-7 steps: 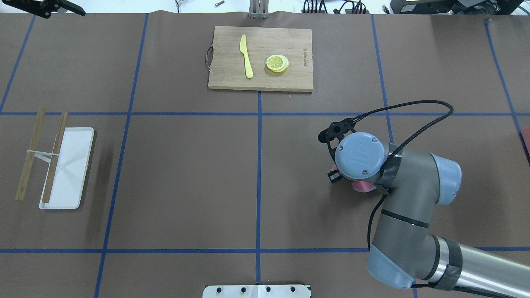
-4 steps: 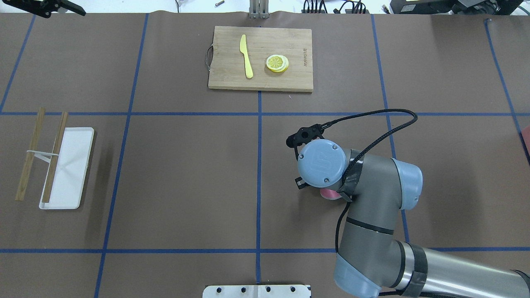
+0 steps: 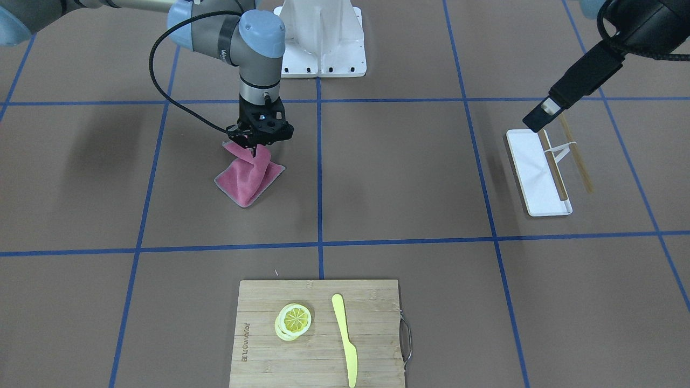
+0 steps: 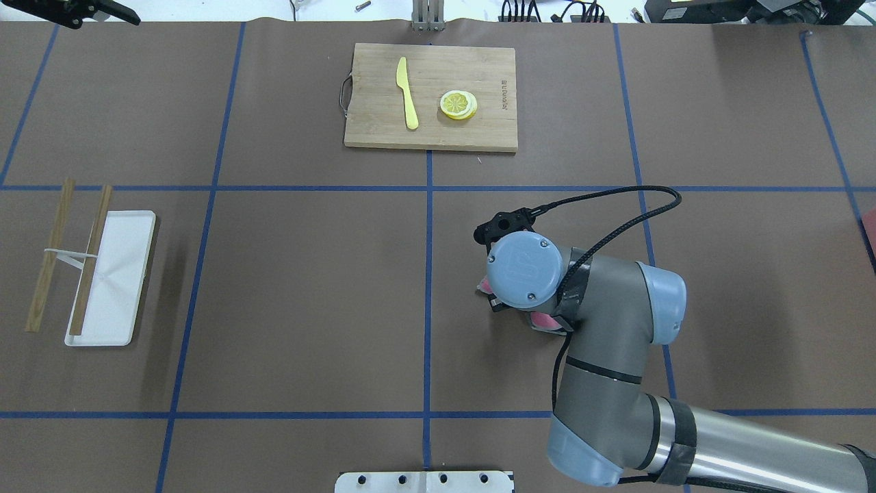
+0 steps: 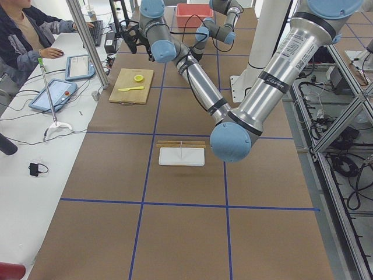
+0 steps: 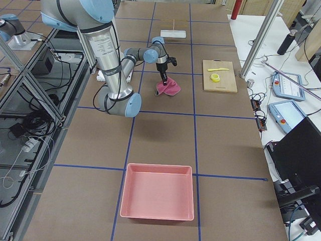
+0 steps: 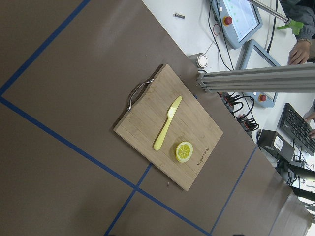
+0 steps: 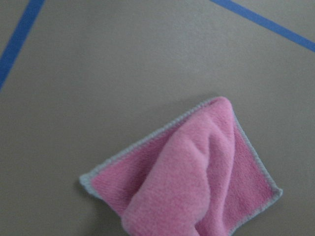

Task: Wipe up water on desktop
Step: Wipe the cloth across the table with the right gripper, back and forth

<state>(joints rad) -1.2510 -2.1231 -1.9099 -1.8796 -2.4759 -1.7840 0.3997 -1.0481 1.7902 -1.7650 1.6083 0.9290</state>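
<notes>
Pink cloth [image 3: 249,182] lies on the desktop [image 3: 404,178] just to the robot's right of the centre tape line, in the middle row of the grid and well short of the cutting board [image 3: 372,302] on the far side. The right gripper [image 3: 254,148] has its jaws pinched on a raised fold of it. One part stands up in a soft ridge, and the rest is spread flat on the brown surface.

From where I stand it looks like light, fluffy towelling with a pale stitched hem. It is limp, with no stiffness at all, so I'd expect it to bunch and drag rather than slide as a flat pad. A hold on the gathered middle, as now, seems right for pulling it about; a corner hold would let it trail and fold over.

I can see no wet patch anywhere, so I can't say where the water is. The left gripper [image 4: 75,10] hangs high over the left side, and I cannot tell whether its jaws are apart.
</notes>
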